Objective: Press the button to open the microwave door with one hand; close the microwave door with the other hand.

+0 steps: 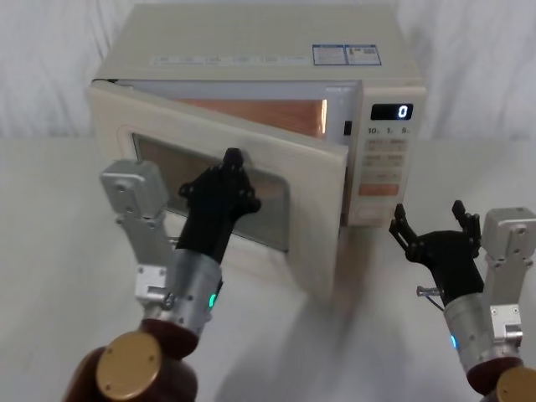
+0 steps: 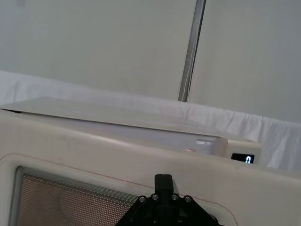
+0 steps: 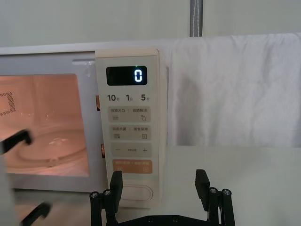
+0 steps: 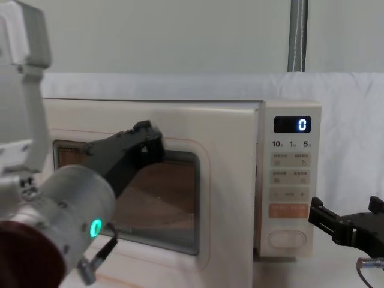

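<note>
Microwave door (image 1: pixel 251 180) is standing partly ajar, lit cavity showing, so the opening half looks done; closing is what remains. I'm pressing my left gripper (image 1: pixel 233 164), green ring light on the wrist, against the door's window face, fingers clenched together, nothing grasped. My right gripper (image 1: pixel 436 228), blue light, is hovering just in front of the control strip, fingers spread apart and empty. The button (image 3: pixel 137 193) is sitting at the strip's base, untouched now. Door is not yet latched.
</note>
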